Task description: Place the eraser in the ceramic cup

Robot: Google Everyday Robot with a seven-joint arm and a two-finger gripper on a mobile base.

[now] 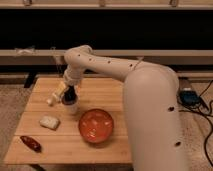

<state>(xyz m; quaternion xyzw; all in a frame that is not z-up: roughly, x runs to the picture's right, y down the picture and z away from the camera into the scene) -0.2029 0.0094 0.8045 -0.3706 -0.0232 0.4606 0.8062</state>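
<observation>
The robot's white arm reaches over the wooden counter (117,97) from the right of the view, bends at the far side and points down. Its gripper (62,95) hangs low over the far-left part of the counter. The gripper is released: 1 pale finger (53,98) sticks out to the left in the view, well away from the other side, and nothing is clamped between the 2.

There is a small black block on the right in the view of the gripper. Whether it is part of the gripper, touches it or is separate, and whether its lower end reaches into the ceramic cup (70,105), cannot be made out. The cup is the small white one sitting on the counter directly under the black block, just below and to the right of the gripper.

A wide orange-red bowl (96,125) rests nearer the camera than the gripper and to its right, apart from the cup. A flat off-white pad (49,122) lies nearer the camera than the gripper and slightly to its left. A dark red elongated object (31,143) lies beyond the pad from the gripper, near the counter's near-left corner.

On the floor, far to the right of the gripper past the robot's body, are a dark box (189,96) and some cables (206,107).
</observation>
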